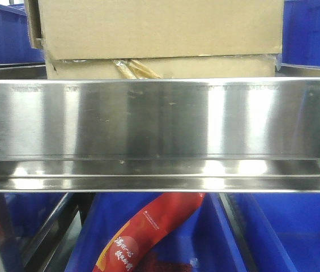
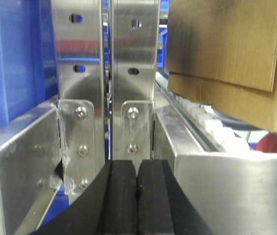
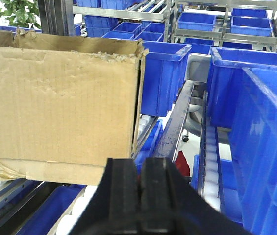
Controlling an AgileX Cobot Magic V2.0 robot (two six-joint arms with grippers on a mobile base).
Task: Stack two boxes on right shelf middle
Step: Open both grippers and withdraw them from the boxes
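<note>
We see two boxes: upper box [image 1: 160,25] stacked on lower box [image 1: 165,68], both on steel shelf behind shiny front rail [image 1: 160,122], at 12 o'clock. Left gripper [image 2: 138,196] pads pressed together, holding nothing. Right gripper [image 3: 140,196] likewise closed, empty. Blue bins [image 3: 261,147] at 3 o'clock.

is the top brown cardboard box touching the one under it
Touching. The front view shows the upper brown cardboard box resting directly on the lower cardboard box, no gap along their seam.
</note>
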